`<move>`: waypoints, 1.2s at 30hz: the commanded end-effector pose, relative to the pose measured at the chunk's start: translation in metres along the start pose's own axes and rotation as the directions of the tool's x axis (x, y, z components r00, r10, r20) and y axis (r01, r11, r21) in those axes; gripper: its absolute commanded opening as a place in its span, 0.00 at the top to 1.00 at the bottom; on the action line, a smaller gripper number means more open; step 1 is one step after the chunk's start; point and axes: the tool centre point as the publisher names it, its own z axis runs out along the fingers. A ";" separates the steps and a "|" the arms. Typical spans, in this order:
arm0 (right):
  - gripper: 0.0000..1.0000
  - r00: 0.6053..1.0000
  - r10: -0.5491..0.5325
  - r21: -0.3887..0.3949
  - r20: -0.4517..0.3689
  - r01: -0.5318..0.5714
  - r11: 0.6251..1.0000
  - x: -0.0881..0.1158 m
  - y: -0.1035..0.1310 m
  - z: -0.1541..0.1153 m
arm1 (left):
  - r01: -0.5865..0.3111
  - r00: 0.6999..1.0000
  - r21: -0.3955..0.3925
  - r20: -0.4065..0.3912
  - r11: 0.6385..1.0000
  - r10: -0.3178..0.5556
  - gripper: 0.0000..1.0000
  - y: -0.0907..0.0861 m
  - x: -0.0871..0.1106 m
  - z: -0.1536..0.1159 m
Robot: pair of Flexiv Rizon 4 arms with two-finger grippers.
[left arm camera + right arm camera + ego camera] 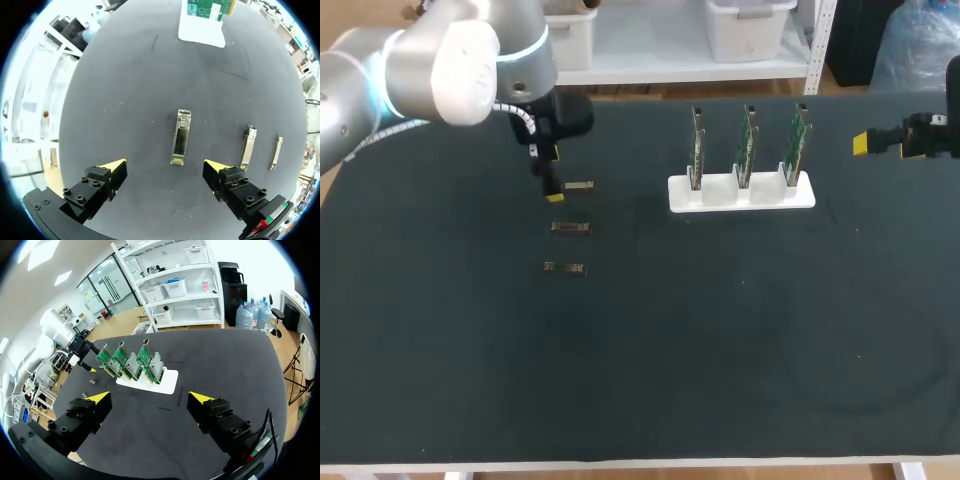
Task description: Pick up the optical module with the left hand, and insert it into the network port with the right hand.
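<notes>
table: black cloth-covered table (720,350)
rack: white plastic rack (741,192), three upright green circuit boards (745,140)
left gripper (165,166): fingers apart, hovering
right gripper (150,399): apart, well aside
module: slim silver metal optical module (181,136), flat, ahead between the left fingers (untouched)
step: pre-grasp; next, lower and close

Head overlooks; wrists (left seemingly lower) share port rack (720,192).

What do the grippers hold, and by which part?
Nothing. The left gripper is open over an optical module, not touching it; the right gripper is open, empty.
</notes>
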 end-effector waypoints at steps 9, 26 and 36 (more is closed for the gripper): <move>0.00 1.000 0.001 0.004 0.001 -0.001 1.000 0.000 0.001 0.000 | -0.024 1.000 0.006 -0.002 1.000 0.024 0.00 -0.006 -0.008 0.003; 0.00 1.000 0.001 0.004 0.001 -0.001 1.000 0.000 0.001 0.000 | -0.014 1.000 0.010 -0.012 1.000 0.015 0.00 -0.013 -0.011 0.007; 0.00 1.000 0.001 0.004 0.001 -0.001 1.000 0.000 0.001 0.000 | -0.020 1.000 0.009 -0.018 1.000 0.020 0.00 -0.013 -0.008 0.006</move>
